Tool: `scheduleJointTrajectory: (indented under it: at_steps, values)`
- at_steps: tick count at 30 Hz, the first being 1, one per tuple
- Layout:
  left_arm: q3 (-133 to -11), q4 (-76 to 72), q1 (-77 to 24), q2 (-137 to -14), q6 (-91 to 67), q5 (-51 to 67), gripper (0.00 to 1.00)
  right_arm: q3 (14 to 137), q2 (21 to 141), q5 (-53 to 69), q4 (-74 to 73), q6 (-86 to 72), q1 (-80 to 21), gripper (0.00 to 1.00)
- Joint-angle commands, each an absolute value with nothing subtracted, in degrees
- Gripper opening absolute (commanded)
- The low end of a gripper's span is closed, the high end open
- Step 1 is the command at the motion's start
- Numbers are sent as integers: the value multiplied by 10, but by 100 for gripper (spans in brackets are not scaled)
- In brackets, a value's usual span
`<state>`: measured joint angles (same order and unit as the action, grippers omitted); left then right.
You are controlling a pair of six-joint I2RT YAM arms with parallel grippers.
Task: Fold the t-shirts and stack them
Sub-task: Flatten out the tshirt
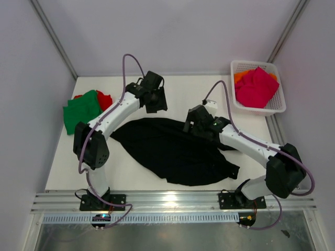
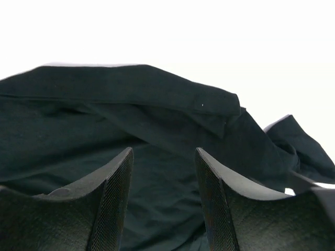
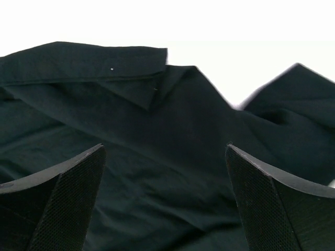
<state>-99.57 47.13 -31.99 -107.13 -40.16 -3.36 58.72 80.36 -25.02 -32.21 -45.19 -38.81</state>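
Black t-shirt [image 1: 172, 149]: is lying spread and rumpled across the middle of the table [image 1: 63, 172], running slantwise from left of centre toward the near right corner. One long edge is doubling over itself along the far side. A bunched end is trailing toward the right edge.
Left gripper [image 2: 164, 151]: is hanging over the far left part of the black t-shirt, near the centre of the tabletop, and pointing down at it. Its two fingers are standing apart with a narrow gap and grasping nothing, with dark cloth showing through the gap. The tips are not touching the cloth.
Right gripper [image 3: 165, 149]: is hovering over the far right part of the same shirt, right of centre. Its fingers are spreading wide, released, with nothing between them. A folded hem is lying just beyond the tips.
Green t-shirt [image 1: 81, 111]: is sitting in a loose fold by the left edge, toward the far left corner, apart from the black one.
Red t-shirt [image 1: 103, 98]: is lying against the far right side of the green one, touching it and partly hidden under it.
Basket [image 1: 260, 109]: is standing at the far right corner.
Magenta-pink t-shirt [image 1: 256, 86]: is heaping up inside the basket, filling most of it.
Orange t-shirt [image 1: 242, 76]: is lying in the basket's far left part, mostly covered by the magenta-pink one.
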Motion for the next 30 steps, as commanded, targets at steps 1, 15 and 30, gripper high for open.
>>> scheduleJointTrajectory:
  at_steps: [1,15,30]
  values:
    - [-1012,481,-317,-1063,-394,-19,53,567,843,-171,-212,-489,-359,99]
    - [-945,513,-318,-920,-340,-141,55,598,973,-84,-30,-584,-313,96]
    - [-904,523,-318,-881,-342,-192,55,685,1003,-107,-142,-569,-309,92]
